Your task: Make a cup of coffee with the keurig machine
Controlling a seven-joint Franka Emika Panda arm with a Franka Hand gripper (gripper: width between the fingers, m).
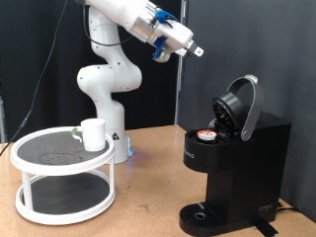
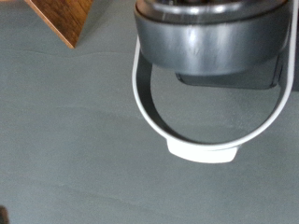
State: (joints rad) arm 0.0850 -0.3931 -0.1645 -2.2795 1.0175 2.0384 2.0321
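Hovering high above the keurig machine (image 1: 235, 158), the end effector (image 1: 194, 51) held nothing visible; it was wide open. Lid raised, pod (image 1: 206, 135) seated in the chamber. Cup (image 1: 93, 133) sat apart on the white 2-tier stand (image 1: 61, 176). Likely step: pod loaded, lid awaiting closure.
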